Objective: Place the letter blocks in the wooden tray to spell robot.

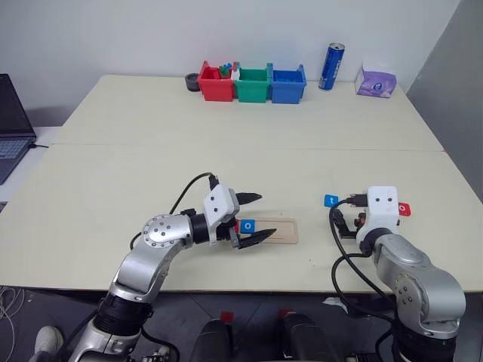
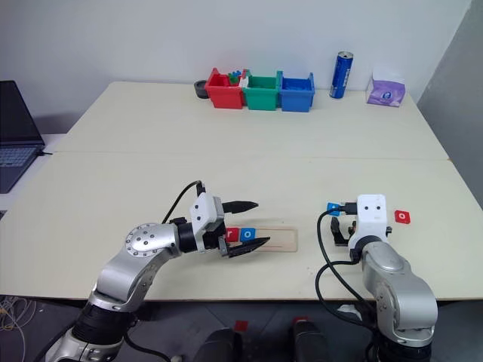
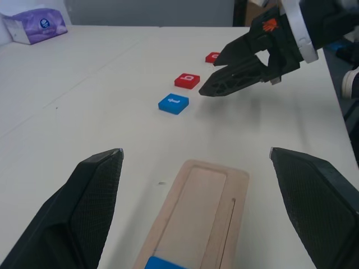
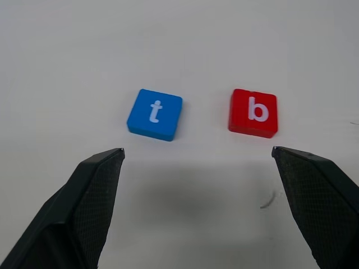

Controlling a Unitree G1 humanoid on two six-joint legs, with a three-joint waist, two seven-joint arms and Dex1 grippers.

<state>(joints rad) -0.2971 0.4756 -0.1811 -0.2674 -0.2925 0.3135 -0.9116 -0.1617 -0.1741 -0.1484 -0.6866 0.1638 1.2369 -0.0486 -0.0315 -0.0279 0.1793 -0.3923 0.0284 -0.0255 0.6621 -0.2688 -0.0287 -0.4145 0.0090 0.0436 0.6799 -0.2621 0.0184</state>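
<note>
left hand [image 2: 247, 225] wide open over wooden tray [image 2: 281, 238] holding red r [image 2: 232, 234], blue o [image 2: 247, 234], partly hidden by fingers. right hand [image 3: 220, 72] wide open, empty, near blue t [image 4: 155, 114], red b [image 4: 253, 112] on table [image 1: 226, 151]; red o [image 2: 404, 216] beside.

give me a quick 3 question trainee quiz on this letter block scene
1. True or false: the blue t block already sits in the wooden tray.
2. Which letters are in the tray now? A) r and o B) b and t C) none
3. Fill in: in front of the open right claw lie the t block and the red ___ block.

Key: 1. False, it lies on the table beside the b block. 2. A, a red tile then a blue o at the tray's left end, between the fingers of the open left claw. 3. b.
</note>
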